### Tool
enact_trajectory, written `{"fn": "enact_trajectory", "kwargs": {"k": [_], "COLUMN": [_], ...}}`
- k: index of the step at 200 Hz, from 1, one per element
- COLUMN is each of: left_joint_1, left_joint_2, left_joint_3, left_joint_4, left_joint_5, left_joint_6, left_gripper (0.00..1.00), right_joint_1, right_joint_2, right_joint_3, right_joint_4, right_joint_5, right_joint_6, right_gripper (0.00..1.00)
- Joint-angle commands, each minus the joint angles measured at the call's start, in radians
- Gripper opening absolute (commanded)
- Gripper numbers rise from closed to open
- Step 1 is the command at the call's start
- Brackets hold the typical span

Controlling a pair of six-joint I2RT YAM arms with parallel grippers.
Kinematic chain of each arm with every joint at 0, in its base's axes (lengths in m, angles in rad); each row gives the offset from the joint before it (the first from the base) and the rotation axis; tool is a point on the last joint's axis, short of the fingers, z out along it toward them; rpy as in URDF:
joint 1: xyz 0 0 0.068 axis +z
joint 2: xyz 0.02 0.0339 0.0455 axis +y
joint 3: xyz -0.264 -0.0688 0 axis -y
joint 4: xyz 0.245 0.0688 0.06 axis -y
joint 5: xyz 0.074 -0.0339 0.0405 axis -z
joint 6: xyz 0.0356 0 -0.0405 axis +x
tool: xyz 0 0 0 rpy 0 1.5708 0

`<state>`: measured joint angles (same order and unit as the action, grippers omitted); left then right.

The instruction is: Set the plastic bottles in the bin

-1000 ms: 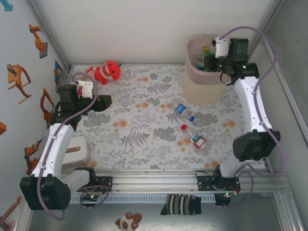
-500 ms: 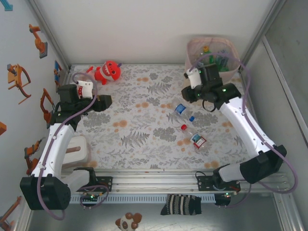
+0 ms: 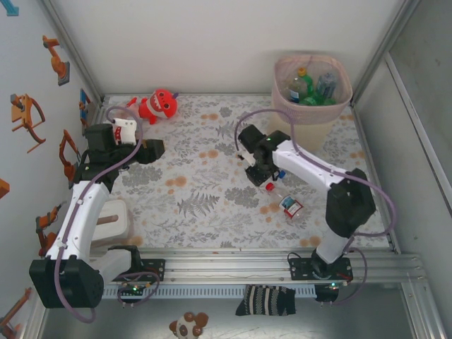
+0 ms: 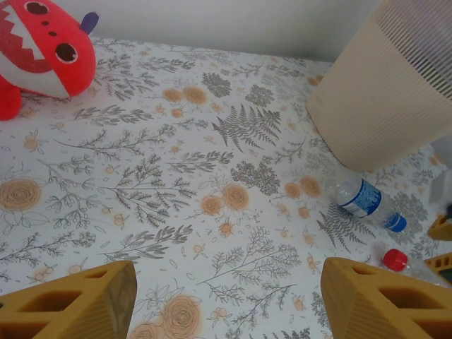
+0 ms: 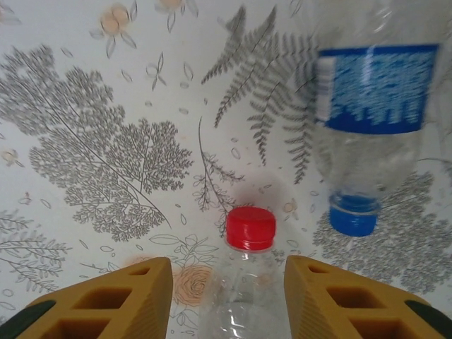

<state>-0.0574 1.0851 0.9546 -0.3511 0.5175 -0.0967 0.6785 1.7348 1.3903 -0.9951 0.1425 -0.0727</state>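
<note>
**Right gripper** [image 5: 226, 263]: released, jaws spread, nothing grasped. In the right wrist view its yellow fingers [image 5: 113, 300] occupy the lower left and lower right corners. The red-capped bottle [image 5: 247, 282], clear, lies on its side between them at bottom centre, with its cap toward the top of the frame. A strip of tablecloth [image 5: 106, 141] shows between the left-hand finger and the bottle. The right-hand finger stands just beside the bottle, and contact there cannot be determined.

**Second bottle:** the blue-labelled bottle [image 5: 374, 92] lies in the upper right of the same view, blue cap pointing down the frame. Its cap is near the red cap, to the right of it and not touching.

**Top external view:** the right arm reaches from the lower right to the centre of the frame, its gripper over both loose bottles. The bin [image 3: 311, 131] stands upright in the upper right, just above and to the right of them. The bottles in the bin [image 3: 300, 86] are visible through its open top, green and clear.

**Left gripper** [image 4: 227, 282]: released, jaws spread wide, empty, hanging over bare floral cloth. In the top external view it sits at the left centre. In the left wrist view a red plush toy [image 4: 42, 49] lies in the upper left, and the bin's cream wall is in the upper right.
</note>
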Motion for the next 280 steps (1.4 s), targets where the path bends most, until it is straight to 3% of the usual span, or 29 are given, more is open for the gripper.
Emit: {"fn": "enact_trajectory", "kwargs": {"k": [1,64,149,280], "left_joint_1": [0.004,0.004,0.005,0.004], "left_joint_2": [-0.008,-0.009,-0.010,-0.013], "left_joint_3": [-0.010,-0.010,-0.010,-0.013], "left_joint_4": [0.021,0.022,0.023,0.022], "left_joint_5": [0.021,0.021,0.022,0.016], "left_joint_6": [-0.010,-0.009,-0.011,-0.008], "left_gripper": [0.69,0.69,0.69,0.69], "right_joint_1": [0.021,0.029,0.028,0.029], "right_joint_2": [0.048,0.191,0.276,0.175], "right_joint_3": [-0.011,-0.020,-0.043,-0.019], "right_joint_4": [-0.053,-0.047,-0.023,-0.050], "right_joint_5": [0.059,0.161,0.209,0.180], "right_joint_6": [-0.010,-0.004,-0.009,-0.036], "right_gripper": [0.48,0.57,0.54,0.26]}}
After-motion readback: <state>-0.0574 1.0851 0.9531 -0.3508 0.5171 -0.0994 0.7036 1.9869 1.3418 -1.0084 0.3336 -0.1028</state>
